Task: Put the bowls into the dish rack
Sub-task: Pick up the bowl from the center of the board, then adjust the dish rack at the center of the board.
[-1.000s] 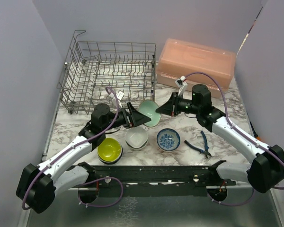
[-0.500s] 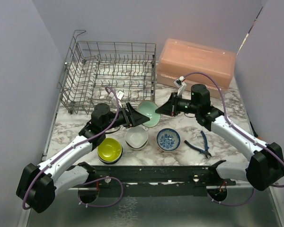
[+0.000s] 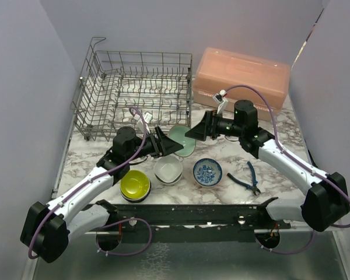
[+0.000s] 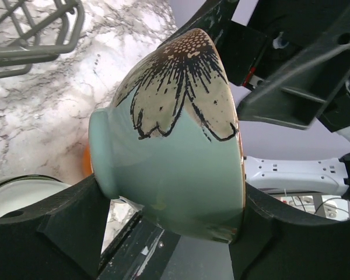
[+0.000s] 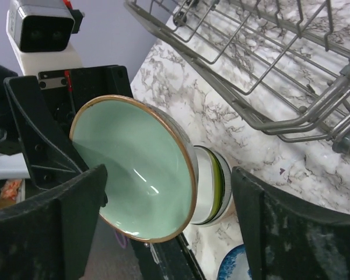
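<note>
A pale teal bowl (image 3: pixel 184 140) with a brown rim and a flower pattern (image 4: pixel 175 169) hangs tilted on its side above the marble table, between the two arms. My left gripper (image 3: pixel 166 144) (image 4: pixel 169 219) is shut on it, one finger at its foot and one at its rim. My right gripper (image 3: pixel 197 133) (image 5: pixel 175 221) is open, its fingers standing wide on either side of the bowl's green inside (image 5: pixel 134 169). The dish rack (image 3: pixel 134 87) (image 5: pixel 268 70) stands at the back left, with no bowl visible in it. A lime-yellow bowl (image 3: pixel 135 184), a white bowl (image 3: pixel 168 169) and a blue-patterned bowl (image 3: pixel 207 172) sit on the table near the front.
A pink lidded box (image 3: pixel 242 79) stands at the back right. Blue-handled pliers (image 3: pixel 247 178) lie right of the blue-patterned bowl. Walls close in the table on the left and right. A black rail (image 3: pixel 192 216) runs along the near edge.
My right gripper has opened and let go of the teal bowl, and its arm has shifted slightly left. My left gripper closed on the bowl and holds it.
</note>
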`<state>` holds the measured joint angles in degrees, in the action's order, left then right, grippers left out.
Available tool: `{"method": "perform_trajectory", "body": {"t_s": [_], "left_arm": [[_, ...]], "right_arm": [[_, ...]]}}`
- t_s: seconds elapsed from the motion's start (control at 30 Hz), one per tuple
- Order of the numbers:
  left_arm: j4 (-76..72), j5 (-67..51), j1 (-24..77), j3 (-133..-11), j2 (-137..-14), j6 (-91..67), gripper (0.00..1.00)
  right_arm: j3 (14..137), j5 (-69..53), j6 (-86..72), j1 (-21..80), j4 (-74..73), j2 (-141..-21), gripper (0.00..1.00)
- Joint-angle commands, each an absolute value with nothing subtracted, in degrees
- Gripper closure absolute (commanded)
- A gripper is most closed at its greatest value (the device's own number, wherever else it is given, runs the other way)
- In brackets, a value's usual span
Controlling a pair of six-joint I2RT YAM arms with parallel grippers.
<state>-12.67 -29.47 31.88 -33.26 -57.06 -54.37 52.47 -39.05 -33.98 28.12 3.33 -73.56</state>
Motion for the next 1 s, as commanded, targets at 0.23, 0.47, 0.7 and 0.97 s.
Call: {"method": "perform_trajectory", "body": {"t_s": [0.23, 0.47, 0.7, 0.97], "left_arm": [[0.55, -20.93, 29.4, -45.76, -55.04, -44.25, 1.0], [12.64, -12.42, 28.48, -55.01, -54.2, -36.72, 1.0], [19.22, -6.36, 28.48, -60.4, -52.66, -32.21, 1.0], [20.17, -6.39, 28.48, -58.69, -51.91, -32.7, 1.0]], "right_arm": [[55.73, -24.05, -32.96, 25.6, 0.16, -71.41, 0.0], [60.91, -25.22, -31.32, 22.48, -2.71, -79.7, 0.03], [68.28, -31.27, -29.01, 22.47, -5.46, -91.54, 0.21], [69.43, -34.34, -29.0, 22.99, -5.37, -96.47, 0.49]]}}
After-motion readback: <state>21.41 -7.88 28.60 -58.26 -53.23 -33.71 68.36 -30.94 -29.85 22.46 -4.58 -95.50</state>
